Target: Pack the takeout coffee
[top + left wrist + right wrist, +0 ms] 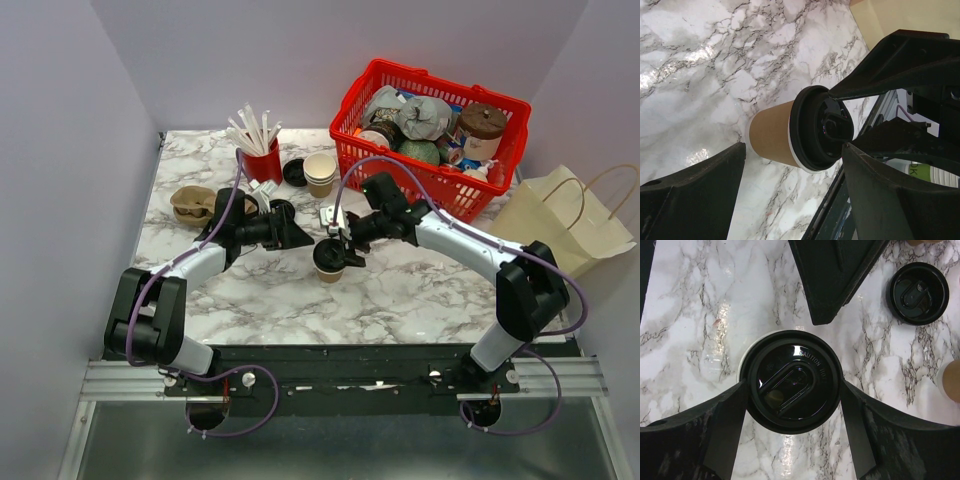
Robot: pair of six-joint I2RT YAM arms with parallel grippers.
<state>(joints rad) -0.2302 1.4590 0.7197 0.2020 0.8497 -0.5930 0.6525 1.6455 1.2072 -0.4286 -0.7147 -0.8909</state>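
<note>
The takeout coffee (329, 262) is a small brown kraft cup with a black lid, standing mid-table on the marble. My right gripper (342, 250) reaches over it from the right. In the right wrist view its open fingers (725, 420) flank the black lid (792, 380). My left gripper (298, 238) is just left of the cup, open and empty. In the left wrist view the cup (771, 139) lies beyond my spread fingers (695, 195), not between them.
A red basket (372, 88) full of items stands at the back right, with a paper bag (575, 220) beside it. A red cup of straws (262, 160), stacked cream cups (320, 172), a spare black lid (917, 292) and a cardboard cup carrier (193, 203) sit at the back left.
</note>
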